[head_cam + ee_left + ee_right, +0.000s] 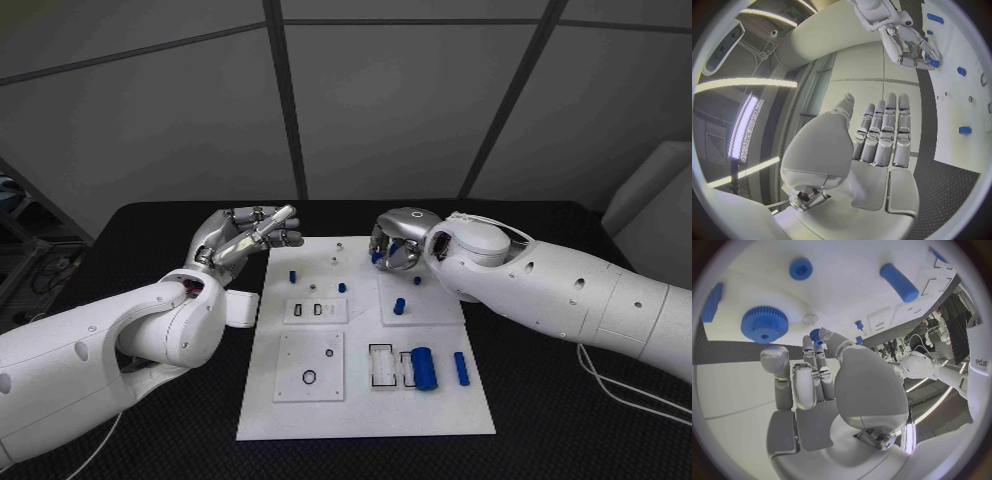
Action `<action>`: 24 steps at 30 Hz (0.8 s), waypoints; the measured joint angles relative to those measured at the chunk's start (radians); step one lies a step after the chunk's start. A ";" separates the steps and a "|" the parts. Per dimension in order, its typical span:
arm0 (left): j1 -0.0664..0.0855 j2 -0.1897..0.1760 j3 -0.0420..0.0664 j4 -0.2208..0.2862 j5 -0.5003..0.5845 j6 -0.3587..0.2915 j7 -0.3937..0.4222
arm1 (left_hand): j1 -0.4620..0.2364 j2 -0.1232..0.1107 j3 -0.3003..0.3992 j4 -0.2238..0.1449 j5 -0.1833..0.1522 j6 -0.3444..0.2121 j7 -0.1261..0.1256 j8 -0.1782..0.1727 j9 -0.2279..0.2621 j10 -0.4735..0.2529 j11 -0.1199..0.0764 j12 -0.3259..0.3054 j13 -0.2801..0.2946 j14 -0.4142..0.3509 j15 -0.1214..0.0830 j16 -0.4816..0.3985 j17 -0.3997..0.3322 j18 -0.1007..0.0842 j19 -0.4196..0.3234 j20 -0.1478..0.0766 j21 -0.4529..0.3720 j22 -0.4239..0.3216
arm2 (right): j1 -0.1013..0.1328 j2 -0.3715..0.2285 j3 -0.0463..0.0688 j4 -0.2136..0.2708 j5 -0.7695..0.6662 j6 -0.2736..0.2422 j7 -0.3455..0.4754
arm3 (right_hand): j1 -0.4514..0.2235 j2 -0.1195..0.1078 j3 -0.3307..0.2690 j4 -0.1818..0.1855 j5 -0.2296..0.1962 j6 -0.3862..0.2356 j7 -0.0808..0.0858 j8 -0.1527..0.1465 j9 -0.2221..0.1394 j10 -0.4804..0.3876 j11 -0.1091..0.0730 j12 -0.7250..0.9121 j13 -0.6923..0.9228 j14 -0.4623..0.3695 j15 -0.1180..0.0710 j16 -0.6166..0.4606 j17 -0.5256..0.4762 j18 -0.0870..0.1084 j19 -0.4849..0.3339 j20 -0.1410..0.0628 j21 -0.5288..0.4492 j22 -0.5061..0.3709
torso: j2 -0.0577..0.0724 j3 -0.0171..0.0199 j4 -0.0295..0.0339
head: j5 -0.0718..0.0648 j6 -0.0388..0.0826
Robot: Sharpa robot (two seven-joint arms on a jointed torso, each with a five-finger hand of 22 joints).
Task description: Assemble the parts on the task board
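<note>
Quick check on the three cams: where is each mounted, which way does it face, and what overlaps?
Head view: on the robot's head, looking down at the task board; both arms enter, left hand, right hand.
Left wrist view: behind the left hand, fingers straight, facing the board's edge and the right hand.
Right wrist view: behind the right hand, facing the board, blue gear close.
Shared: board and right hand.

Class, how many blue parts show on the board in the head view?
6: two pegs left, two right, thick cylinder and slim rod nearest the robot; right hand may hide more.
</note>
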 measured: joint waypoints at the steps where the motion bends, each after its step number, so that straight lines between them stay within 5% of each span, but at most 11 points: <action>1: 0.000 0.000 0.000 -0.001 0.000 0.000 0.000 | 0.000 0.000 0.000 0.000 0.000 0.000 0.000 0.000 0.000 0.000 0.000 0.000 0.000 0.000 0.000 0.000 0.000 0.000 0.000 0.000 0.000 0.000 | 0.000 0.001 0.000 0.000 0.001 -0.013 0.001 | 0.002 0.001 0.002 -0.002 0.000 0.000 0.000 0.001 0.000 0.000 0.000 0.000 0.000 -0.003 -0.003 0.000 0.001 0.000 0.000 0.000 0.004 0.002 | 0.000 0.0000 -0.0001 | 0.001 0.001; 11: 0.000 0.002 0.000 -0.008 0.000 0.003 -0.002 | -0.004 0.004 0.000 0.000 0.000 0.000 0.000 0.000 0.000 0.000 0.000 0.000 0.000 0.000 0.000 0.000 0.000 0.000 0.000 0.000 -0.004 -0.001 | 0.000 0.056 0.000 -0.035 0.010 -0.139 0.001 | 0.003 0.003 0.007 -0.008 0.008 0.000 0.000 0.001 0.000 0.004 0.004 -0.004 0.001 -0.004 -0.004 0.004 0.009 0.000 0.000 0.000 0.012 0.009 | 0.002 0.0004 0.0005 | 0.005 0.011; 24: 0.002 0.010 0.000 -0.015 0.000 0.008 -0.004 | -0.004 0.004 0.000 0.000 0.000 0.000 0.000 -0.004 0.000 0.000 0.000 -0.004 0.000 0.000 0.000 0.000 0.000 0.000 0.000 0.000 -0.004 -0.001 | 0.003 0.151 0.000 -0.130 0.014 -0.197 -0.006 | 0.003 0.003 0.010 -0.010 0.013 0.003 0.004 -0.002 0.000 0.006 0.002 -0.012 0.003 -0.004 -0.003 0.004 0.011 0.000 0.000 0.000 0.012 0.010 | 0.004 -0.0002 0.0012 | 0.008 0.010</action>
